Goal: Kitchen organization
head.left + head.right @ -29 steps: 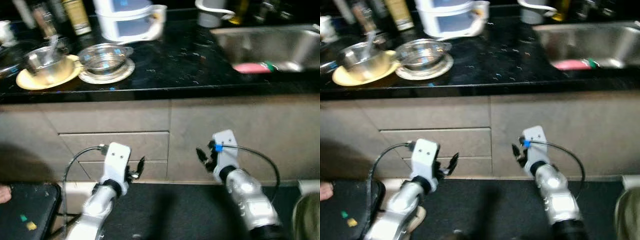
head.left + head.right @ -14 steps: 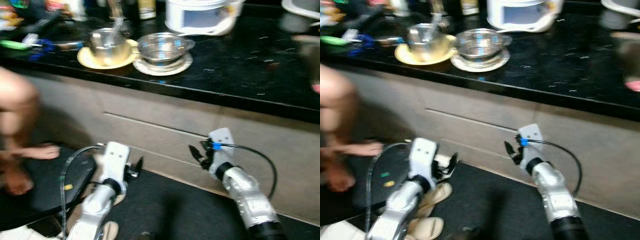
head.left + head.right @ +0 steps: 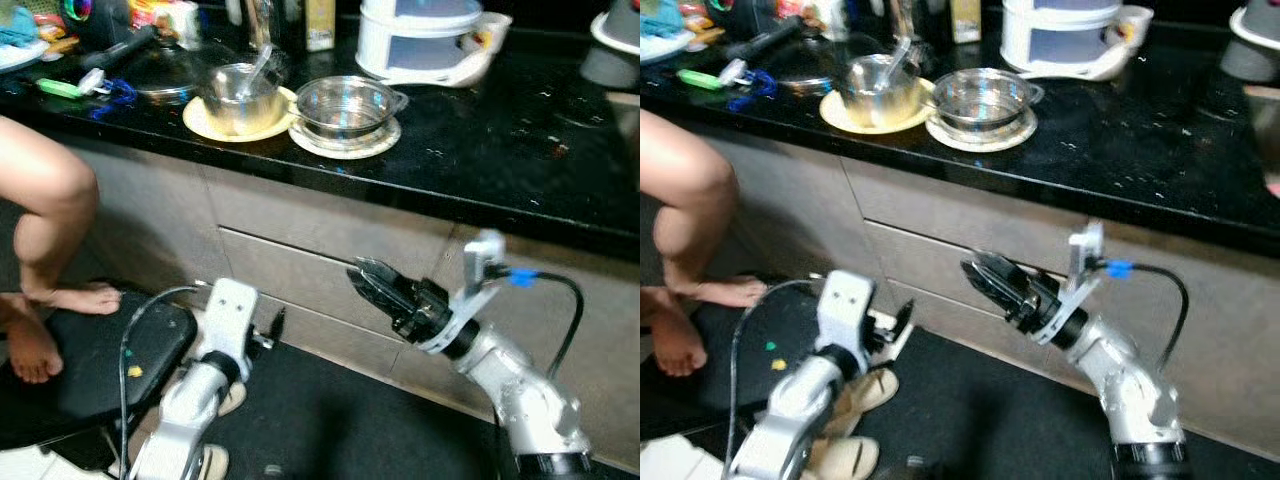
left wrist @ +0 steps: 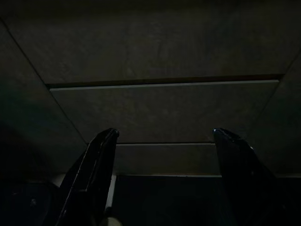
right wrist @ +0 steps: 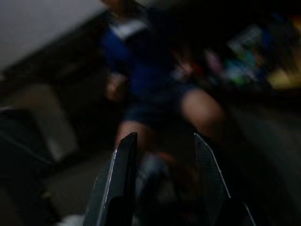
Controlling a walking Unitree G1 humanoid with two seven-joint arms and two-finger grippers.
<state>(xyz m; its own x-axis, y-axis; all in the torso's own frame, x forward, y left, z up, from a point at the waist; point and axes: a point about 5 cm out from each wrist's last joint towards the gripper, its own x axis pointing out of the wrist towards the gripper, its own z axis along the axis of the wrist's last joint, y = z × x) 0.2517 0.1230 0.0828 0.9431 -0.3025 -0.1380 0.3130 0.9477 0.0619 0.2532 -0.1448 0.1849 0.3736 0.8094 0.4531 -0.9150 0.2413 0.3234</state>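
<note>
While both arms sit low before cabinet front [image 3: 330,290], neither holds anything: right gripper [image 3: 368,280] raised, pointing sideways toward person's leg [image 3: 45,200], jaws slightly apart; left gripper [image 4: 162,179] aimed at drawer fronts, jaws wide apart, likely idle

Dishes wait on black worktop [image 3: 500,140]: steel bowl [image 3: 240,95] with spoon on yellow plate [image 3: 215,122]; empty-looking glass bowl [image 3: 345,105] on white plate beside it

My head cameras look forward and down from above the black counter [image 3: 480,150], taking in the cabinet front [image 3: 300,260] below it and both my arms. My left wrist camera sits low and near that same cabinet front, facing it squarely between its fingers [image 4: 94,174]. My right wrist camera faces sideways toward a blurred seated person [image 5: 160,94], whose leg my head cameras share.
</note>
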